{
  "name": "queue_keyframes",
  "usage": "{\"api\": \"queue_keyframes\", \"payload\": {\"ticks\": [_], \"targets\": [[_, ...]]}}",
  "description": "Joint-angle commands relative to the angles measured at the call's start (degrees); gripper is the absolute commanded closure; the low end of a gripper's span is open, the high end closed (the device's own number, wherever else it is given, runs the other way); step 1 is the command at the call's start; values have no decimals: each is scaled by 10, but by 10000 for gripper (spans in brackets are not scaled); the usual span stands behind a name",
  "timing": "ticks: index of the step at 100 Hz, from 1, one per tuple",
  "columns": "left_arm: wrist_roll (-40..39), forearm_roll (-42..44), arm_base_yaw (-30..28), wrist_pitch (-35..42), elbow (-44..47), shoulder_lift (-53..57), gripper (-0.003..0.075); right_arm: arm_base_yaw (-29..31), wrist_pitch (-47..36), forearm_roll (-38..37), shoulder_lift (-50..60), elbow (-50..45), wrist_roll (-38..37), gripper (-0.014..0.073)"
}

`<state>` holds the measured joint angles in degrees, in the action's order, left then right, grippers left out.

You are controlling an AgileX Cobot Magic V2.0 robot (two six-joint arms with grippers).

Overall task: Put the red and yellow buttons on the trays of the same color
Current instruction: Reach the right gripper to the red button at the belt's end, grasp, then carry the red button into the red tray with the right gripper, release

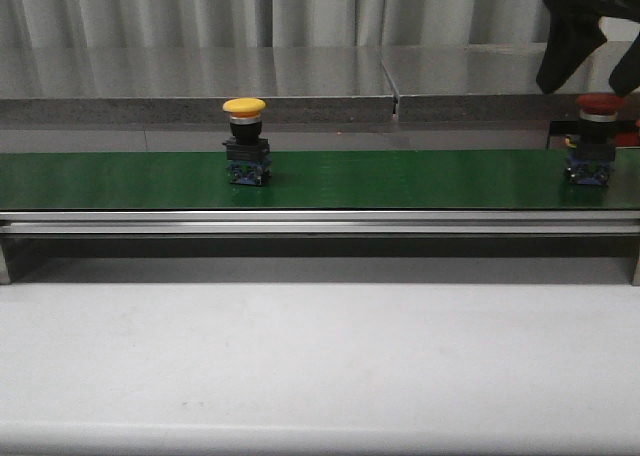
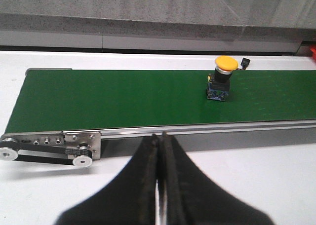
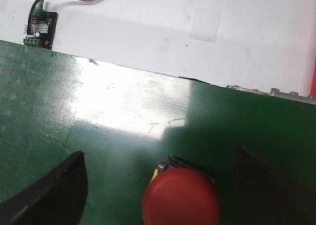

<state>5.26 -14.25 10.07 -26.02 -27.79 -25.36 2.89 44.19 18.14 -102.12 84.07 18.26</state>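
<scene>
The yellow button [image 1: 245, 141] stands upright on the green conveyor belt [image 1: 400, 181], left of centre, and also shows in the left wrist view as yellow button [image 2: 221, 79]. At the belt's far right stands the red button [image 1: 595, 136]. My right gripper [image 1: 595, 46] hovers open above it. In the right wrist view the red button [image 3: 180, 198] sits between the spread fingers [image 3: 54, 190] of the right gripper [image 3: 158, 156], untouched. My left gripper [image 2: 160, 136] is shut and empty, on the near side of the belt. No tray is clearly in view.
The belt's metal frame and drive pulleys [image 2: 49, 146] sit at its left end. A small circuit board [image 3: 39, 27] with wires lies on the white table behind the belt. A red sliver [image 3: 314, 82] shows at the far right; what it is cannot be told.
</scene>
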Motion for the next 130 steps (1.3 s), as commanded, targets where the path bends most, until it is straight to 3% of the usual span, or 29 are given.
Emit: {"api": "queue_keyframes", "payload": {"ticks": [1, 24, 53, 62, 93, 130], "targets": [[-1, -9, 6, 40, -15, -2, 739, 4, -1, -14, 2, 35, -10, -1], [-1, -9, 6, 40, -15, -2, 739, 14, 19, -70, -25, 38, -48, 27], [-1, -9, 6, 40, -15, -2, 739, 25, 61, -71, -24, 50, -49, 414], [-1, -9, 6, 40, -15, -2, 739, 31, 70, -71, -24, 68, -52, 487], [-1, -9, 6, 40, -15, -2, 739, 108, 70, -71, -47, 195, -57, 496], [-1, -9, 6, 40, -15, -2, 739, 175, 84, -71, -193, 434, -57, 496]]}}
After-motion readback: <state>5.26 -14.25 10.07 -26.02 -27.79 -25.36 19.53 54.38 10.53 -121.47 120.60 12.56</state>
